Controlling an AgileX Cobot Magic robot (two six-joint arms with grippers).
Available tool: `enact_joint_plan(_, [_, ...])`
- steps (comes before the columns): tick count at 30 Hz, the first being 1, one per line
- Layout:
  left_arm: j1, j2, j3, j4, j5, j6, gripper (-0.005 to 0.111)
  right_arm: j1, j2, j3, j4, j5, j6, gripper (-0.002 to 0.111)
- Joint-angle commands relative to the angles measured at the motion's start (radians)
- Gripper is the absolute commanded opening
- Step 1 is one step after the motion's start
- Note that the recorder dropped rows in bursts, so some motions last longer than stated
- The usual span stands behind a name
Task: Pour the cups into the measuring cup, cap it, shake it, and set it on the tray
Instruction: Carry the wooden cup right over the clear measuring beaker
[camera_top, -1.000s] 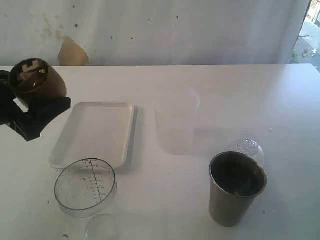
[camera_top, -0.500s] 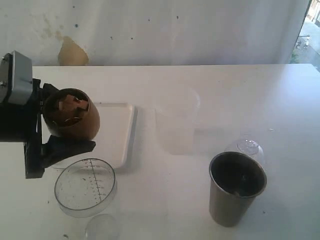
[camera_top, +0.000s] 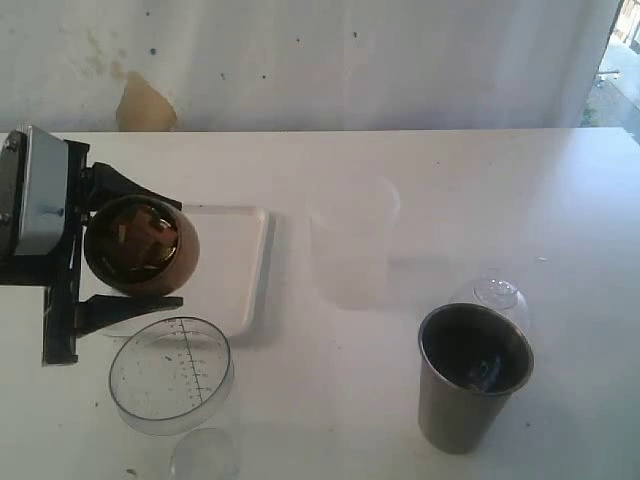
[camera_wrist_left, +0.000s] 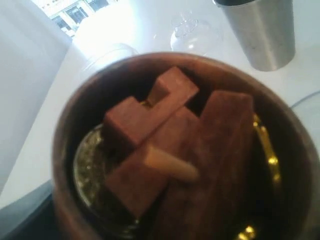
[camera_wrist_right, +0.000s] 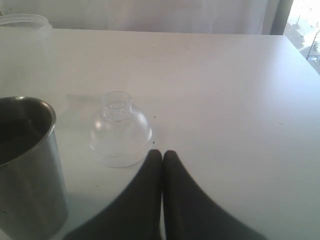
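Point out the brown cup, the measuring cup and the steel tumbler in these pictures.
brown cup (camera_top: 186, 252), exterior view, its rounded outer wall.
measuring cup (camera_top: 185, 350), exterior view, its wall by the printed scale.
steel tumbler (camera_top: 458, 415), exterior view, its outer side wall.

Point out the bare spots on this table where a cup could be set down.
Widest: the far right tabletop, between the frosted beaker and the table's edge. Also the front strip between measuring cup and steel tumbler. Crowded on the left: brown cup hangs by tray and measuring cup.
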Motion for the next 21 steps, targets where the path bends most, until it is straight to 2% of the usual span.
enact_joint_plan(1, [-0.003, -0.013, -0.007, -0.078, -0.017, 0.078, 0.000, -0.004, -0.006, 0.006, -0.003, 0.000, -0.003, 0.000])
enact_joint_plan(8, [-0.003, -0.013, -0.007, -0.129, -0.017, 0.216, 0.000, -0.004, -0.006, 0.006, -0.003, 0.000, -0.003, 0.000])
enact_joint_plan(13, [-0.003, -0.013, -0.007, -0.129, -0.017, 0.221, 0.000, -0.004, -0.006, 0.006, -0.003, 0.000, -0.003, 0.000])
enact_joint_plan(21, [-0.003, -0.013, -0.007, -0.138, -0.030, 0.318, 0.000, -0.004, -0.006, 0.006, -0.003, 0.000, -0.003, 0.000])
